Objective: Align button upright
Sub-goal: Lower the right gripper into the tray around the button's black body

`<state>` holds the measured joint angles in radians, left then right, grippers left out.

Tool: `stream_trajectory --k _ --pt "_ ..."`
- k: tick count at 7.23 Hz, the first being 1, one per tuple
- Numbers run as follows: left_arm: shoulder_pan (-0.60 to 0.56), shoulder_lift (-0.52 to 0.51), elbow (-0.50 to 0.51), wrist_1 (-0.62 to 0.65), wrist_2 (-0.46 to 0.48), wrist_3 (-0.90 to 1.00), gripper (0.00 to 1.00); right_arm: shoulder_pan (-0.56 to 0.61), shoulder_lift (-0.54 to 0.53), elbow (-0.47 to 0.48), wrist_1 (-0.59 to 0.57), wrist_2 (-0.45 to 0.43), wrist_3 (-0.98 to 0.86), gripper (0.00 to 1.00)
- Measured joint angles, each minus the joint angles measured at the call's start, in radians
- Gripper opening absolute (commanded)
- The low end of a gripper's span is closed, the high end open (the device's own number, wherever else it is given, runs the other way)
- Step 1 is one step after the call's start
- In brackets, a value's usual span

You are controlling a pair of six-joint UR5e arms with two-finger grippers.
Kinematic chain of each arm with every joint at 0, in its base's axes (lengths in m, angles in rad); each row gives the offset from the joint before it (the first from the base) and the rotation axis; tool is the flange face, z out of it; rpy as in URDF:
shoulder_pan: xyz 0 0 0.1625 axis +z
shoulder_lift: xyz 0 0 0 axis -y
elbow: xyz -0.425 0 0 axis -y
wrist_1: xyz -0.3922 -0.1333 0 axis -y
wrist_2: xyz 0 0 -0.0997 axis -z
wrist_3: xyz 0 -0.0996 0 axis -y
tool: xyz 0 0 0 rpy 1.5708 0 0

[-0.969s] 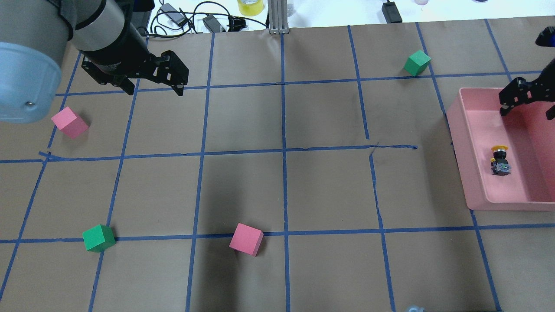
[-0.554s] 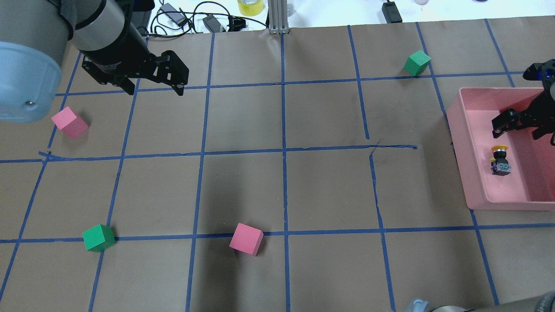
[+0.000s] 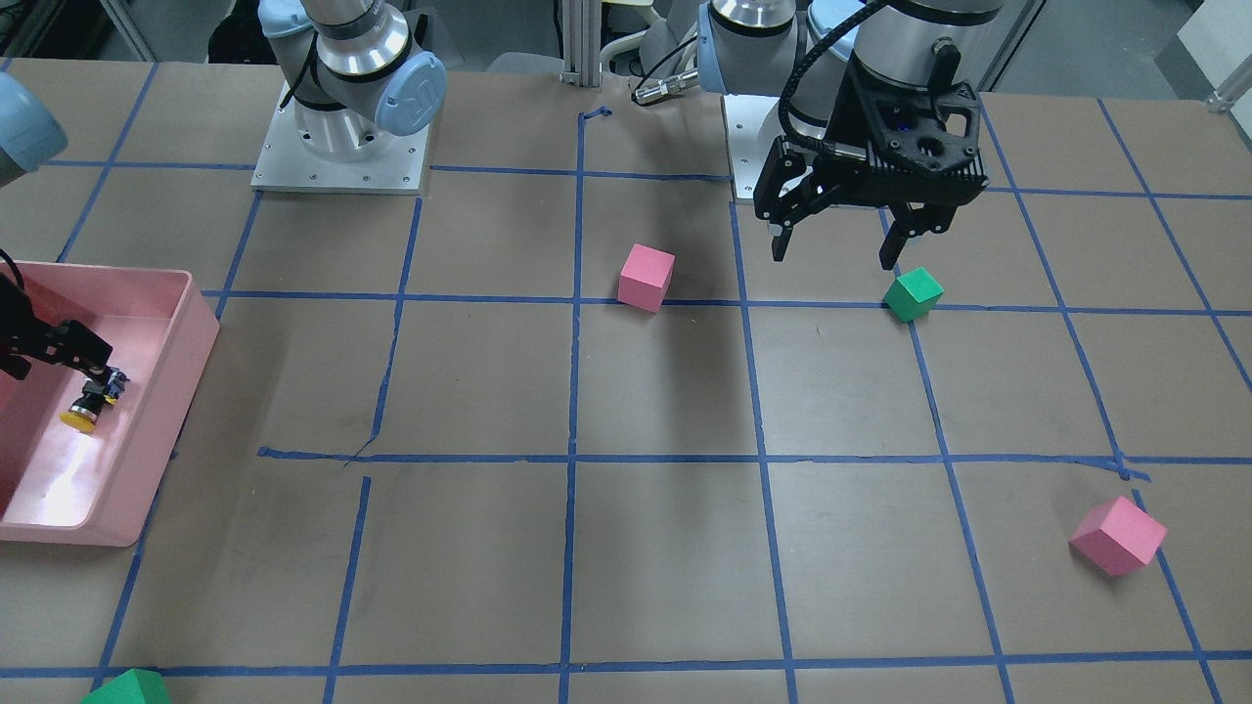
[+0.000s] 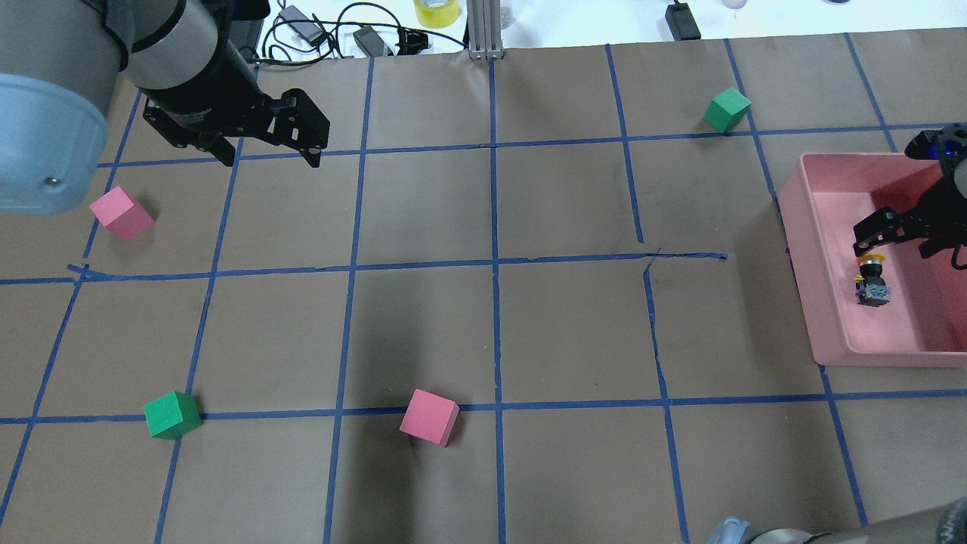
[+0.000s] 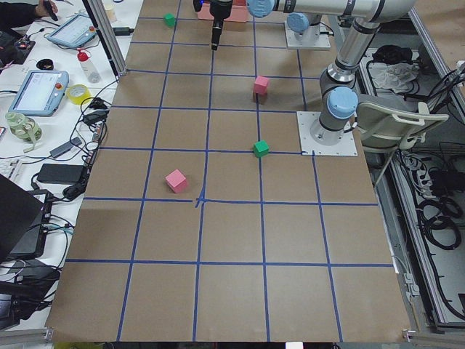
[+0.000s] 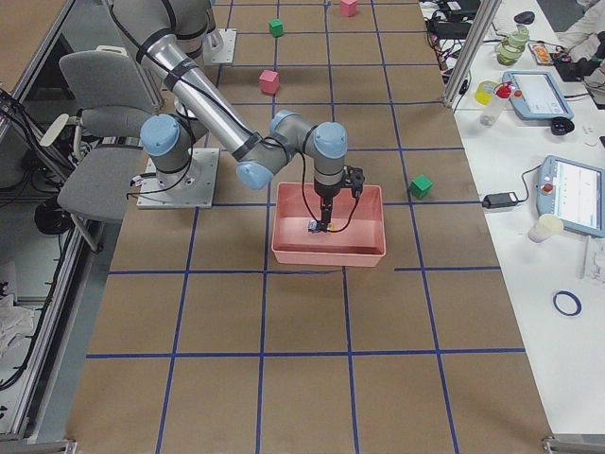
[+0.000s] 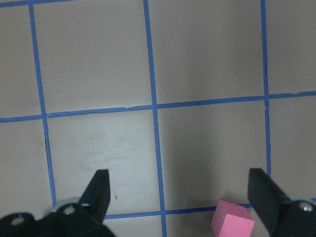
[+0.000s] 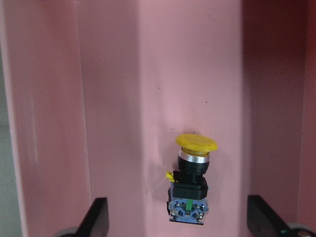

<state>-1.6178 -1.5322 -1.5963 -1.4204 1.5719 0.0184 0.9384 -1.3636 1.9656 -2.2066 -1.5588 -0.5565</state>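
Note:
The button (image 4: 871, 281) lies on its side on the floor of the pink bin (image 4: 812, 302), its yellow cap toward the far side of the table. It also shows in the right wrist view (image 8: 192, 182) and the front view (image 3: 90, 401). My right gripper (image 4: 906, 253) is open inside the bin, just above the button, with its fingers (image 8: 98, 219) on either side of the base end and not touching it. My left gripper (image 4: 270, 159) is open and empty, hovering over the far left of the table.
Two pink cubes (image 4: 121, 214) (image 4: 429, 417) and two green cubes (image 4: 172, 414) (image 4: 727, 109) sit on the brown paper with its blue tape grid. The bin's walls (image 8: 49, 123) stand close around the right gripper. Cables lie beyond the far edge.
My right gripper has moved from the bin's far end toward the button and lower over it, still open. The left arm and the button have not moved.

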Motion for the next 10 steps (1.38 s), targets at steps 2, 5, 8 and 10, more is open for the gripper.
stream_trajectory --k 2,5,8,10 --pt "0.000 0.001 0.000 0.000 0.002 0.000 1.00 -0.001 0.012 0.003 -0.025 -0.005 -0.003 1.00" --pt "-0.001 0.002 -0.001 -0.001 0.003 0.000 1.00 -0.001 0.099 0.000 -0.139 -0.006 -0.031 1.00" --pt "-0.001 0.005 -0.001 -0.004 0.004 0.000 1.00 -0.001 0.114 0.000 -0.152 -0.004 -0.092 1.00" --pt "-0.001 0.006 -0.001 -0.006 0.005 0.000 1.00 -0.002 0.115 0.001 -0.150 -0.007 -0.107 1.00"
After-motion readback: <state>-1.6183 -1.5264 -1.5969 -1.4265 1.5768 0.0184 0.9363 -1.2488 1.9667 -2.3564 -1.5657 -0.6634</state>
